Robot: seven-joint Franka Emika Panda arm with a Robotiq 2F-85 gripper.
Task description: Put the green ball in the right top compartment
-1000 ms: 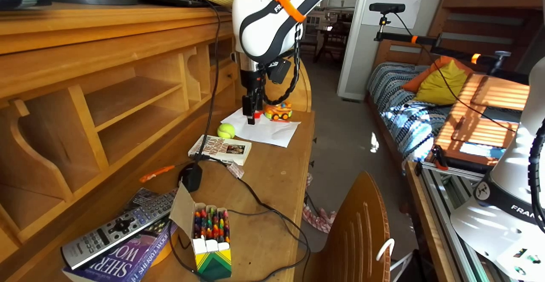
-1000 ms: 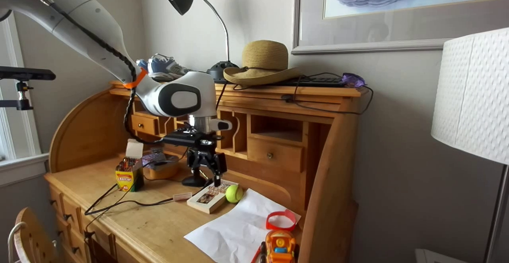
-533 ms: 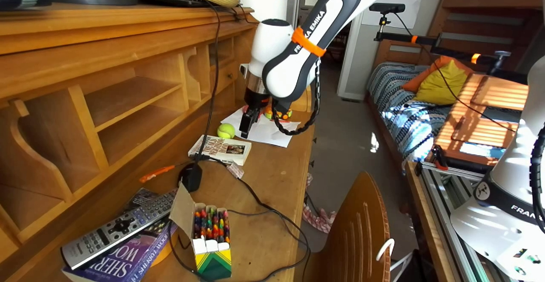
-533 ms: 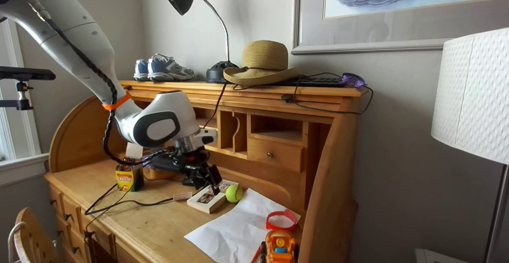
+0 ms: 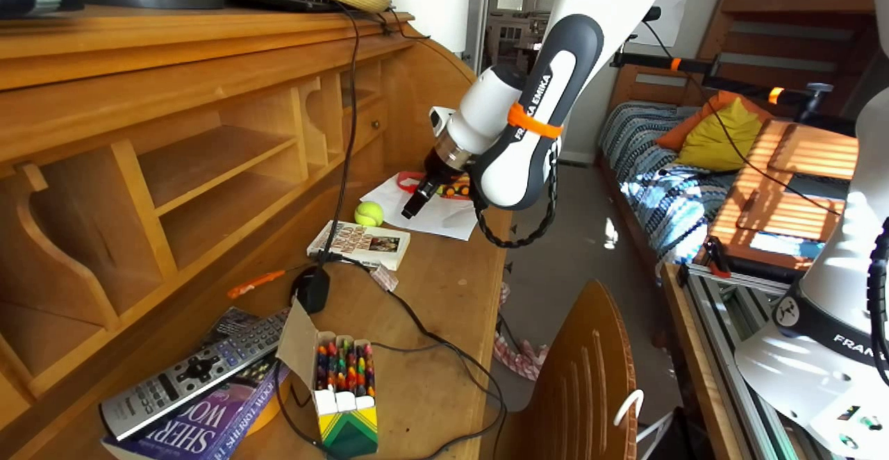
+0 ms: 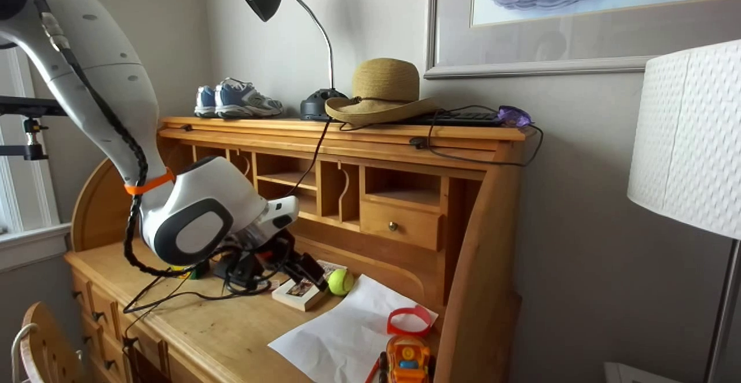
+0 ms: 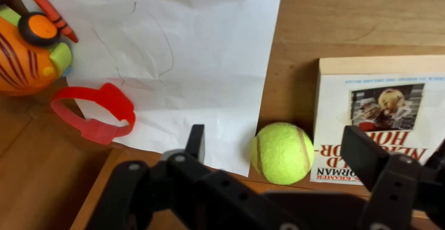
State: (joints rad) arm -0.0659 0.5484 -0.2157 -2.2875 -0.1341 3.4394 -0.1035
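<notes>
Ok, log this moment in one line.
black end effector: open, empty | yellow-green felt tennis ball: on brown wooden desk, between white paper and white paperback | placement: pending

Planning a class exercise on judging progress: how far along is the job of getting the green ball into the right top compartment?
Done so far: the gripper is open near the green ball.
In hand, it seems: lining up; in the wrist view, the ball appears between the jaws, ungripped.
Left: gripping, lifting and placing; the ball rests on the desk beside the book, not in the right top compartment.
</notes>
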